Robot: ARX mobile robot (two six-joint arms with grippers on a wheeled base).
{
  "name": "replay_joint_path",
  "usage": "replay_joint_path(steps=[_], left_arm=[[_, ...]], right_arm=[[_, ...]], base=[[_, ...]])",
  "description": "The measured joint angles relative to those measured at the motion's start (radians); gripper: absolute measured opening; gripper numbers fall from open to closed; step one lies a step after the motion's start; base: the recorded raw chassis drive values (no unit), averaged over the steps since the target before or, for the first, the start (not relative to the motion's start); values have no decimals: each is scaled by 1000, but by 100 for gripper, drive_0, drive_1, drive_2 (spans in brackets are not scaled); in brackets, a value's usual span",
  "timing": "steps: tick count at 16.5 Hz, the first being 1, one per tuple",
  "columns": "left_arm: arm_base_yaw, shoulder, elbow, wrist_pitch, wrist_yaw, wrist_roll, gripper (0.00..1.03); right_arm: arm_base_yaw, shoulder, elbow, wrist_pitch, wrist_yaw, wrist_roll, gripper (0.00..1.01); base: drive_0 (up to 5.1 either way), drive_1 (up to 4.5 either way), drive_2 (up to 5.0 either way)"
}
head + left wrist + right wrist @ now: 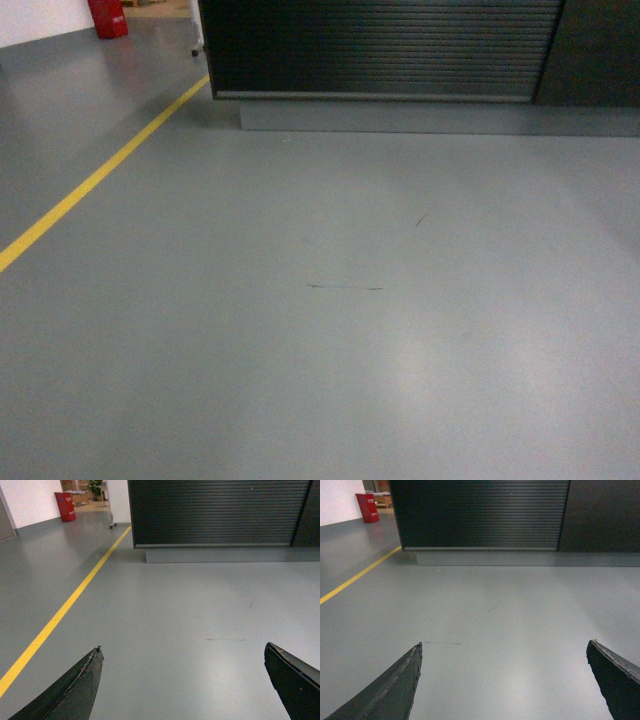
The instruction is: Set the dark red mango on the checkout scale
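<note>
The checkout [380,50] is a black counter with a ribbed slatted front, standing across the far side of the grey floor; only its front shows, also in the left wrist view [215,512] and the right wrist view [480,512]. The dark red mango and the scale are out of view. My left gripper [182,650] is open, its two dark fingers wide apart over bare floor. My right gripper [504,644] is open too, with nothing between its fingers. Neither gripper shows in the head view.
A yellow floor line [95,180] runs diagonally at the left toward the counter's left corner. A red bin [108,17] stands far left by a white wall. A grey plinth [430,117] runs under the counter. A darker smooth panel [595,50] adjoins the counter's right.
</note>
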Motion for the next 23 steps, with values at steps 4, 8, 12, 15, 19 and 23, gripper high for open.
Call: replay_joint_path(steps=[4,8,12,15,19,23], left_arm=[[0,0,0,0,0,0,98],[0,0,0,0,0,0,98],[0,0,0,0,0,0,98],[0,0,0,2,0,0,98],[0,0,0,1,0,0,98],[0,0,0,3,0,0,98]], right_arm=[[0,0,0,0,0,0,98],[0,0,0,0,0,0,98],[0,0,0,0,0,0,98],[0,0,0,-1,0,0,98],[0,0,0,-1,1,0,98],[0,0,0,0,0,0,98]], base=[[0,0,0],[-2,106,-109],[-7,423,-438],[-8,423,-438],[4,434,-427],[8,439,-423]])
